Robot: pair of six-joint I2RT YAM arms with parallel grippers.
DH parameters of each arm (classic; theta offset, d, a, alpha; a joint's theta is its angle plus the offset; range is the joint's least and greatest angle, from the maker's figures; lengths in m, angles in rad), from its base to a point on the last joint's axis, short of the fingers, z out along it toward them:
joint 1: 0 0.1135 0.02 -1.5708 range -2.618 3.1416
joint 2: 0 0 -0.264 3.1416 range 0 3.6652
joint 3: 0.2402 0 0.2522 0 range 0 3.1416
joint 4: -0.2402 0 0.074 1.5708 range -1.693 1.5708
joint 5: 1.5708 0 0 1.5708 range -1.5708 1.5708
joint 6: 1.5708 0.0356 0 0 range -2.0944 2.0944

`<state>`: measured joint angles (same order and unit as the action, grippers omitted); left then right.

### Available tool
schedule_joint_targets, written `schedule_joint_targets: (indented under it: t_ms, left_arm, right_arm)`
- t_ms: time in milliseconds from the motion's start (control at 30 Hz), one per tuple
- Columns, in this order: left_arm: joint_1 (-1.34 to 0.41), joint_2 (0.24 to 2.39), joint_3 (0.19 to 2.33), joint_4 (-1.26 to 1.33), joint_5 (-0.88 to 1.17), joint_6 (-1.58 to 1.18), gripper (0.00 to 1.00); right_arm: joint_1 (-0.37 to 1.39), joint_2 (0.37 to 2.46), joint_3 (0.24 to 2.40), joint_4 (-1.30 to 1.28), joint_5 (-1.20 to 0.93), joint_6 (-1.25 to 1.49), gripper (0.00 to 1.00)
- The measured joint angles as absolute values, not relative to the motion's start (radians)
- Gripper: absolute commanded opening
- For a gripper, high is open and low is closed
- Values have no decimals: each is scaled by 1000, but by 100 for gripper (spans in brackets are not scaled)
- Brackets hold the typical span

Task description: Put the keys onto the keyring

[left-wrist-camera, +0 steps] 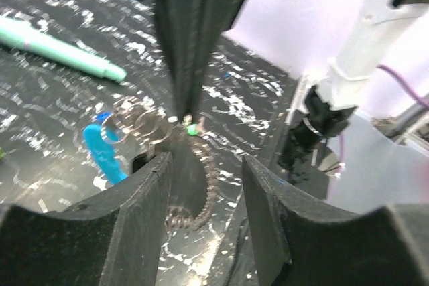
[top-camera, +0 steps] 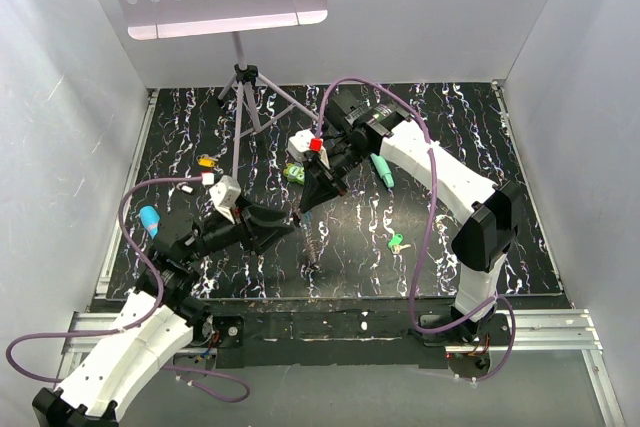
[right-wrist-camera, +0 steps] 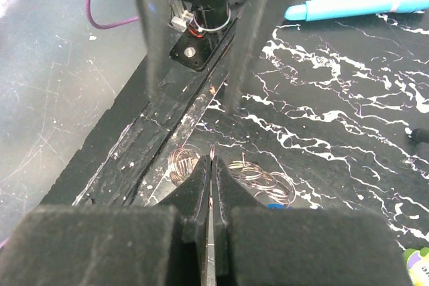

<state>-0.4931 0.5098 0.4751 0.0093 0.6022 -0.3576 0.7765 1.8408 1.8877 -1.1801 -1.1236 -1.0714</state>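
Pointing at the keyring (left-wrist-camera: 175, 165) with parted fingers, the left gripper (left-wrist-camera: 204, 185) sits below the right gripper (right-wrist-camera: 210, 185), which is clenched on its rings. Right of them lie a teal pen (top-camera: 382, 169) and green key (top-camera: 397, 243).

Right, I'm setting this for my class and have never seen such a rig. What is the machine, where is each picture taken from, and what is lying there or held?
The machine is two robot arms, a left arm and a right arm, bolted at the near edge of a table. One picture looks down from above and behind them. The other two come from a camera on each wrist.

The right pincer is shut on the keyring, a fine chain with metal rings and a blue clasp. The left pincer stands open, with the chain just beyond its fingers.

Loose on the table lie a green key, a yellow key, a teal pen and a small green block.
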Motion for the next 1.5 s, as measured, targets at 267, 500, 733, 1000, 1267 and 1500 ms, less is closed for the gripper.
schedule_joint_targets:
  t_ms: [267, 500, 733, 1000, 1267, 1500]
  left_arm:
    - [-518, 500, 469, 114, 692, -350, 52]
    - [-545, 589, 469, 141, 702, -311, 51]
    - [-570, 611, 469, 160, 725, -284, 57]
    - [-588, 651, 469, 111, 691, -208, 63]
    - [-588, 656, 469, 106, 621, -174, 62]
    - [-588, 633, 466, 149, 617, -181, 57]
  right_arm:
    - [776, 1838, 1855, -1164, -1115, -1049, 1]
    - [776, 1818, 1822, -1145, -1105, -1040, 1]
    - [776, 1811, 1817, -1144, -1102, -1030, 1]
    - [773, 1797, 1808, -1139, -1095, -1028, 1]
    - [773, 1773, 1784, -1141, -1096, -1029, 1]
    - [774, 1773, 1783, -1136, -1095, -1023, 1]
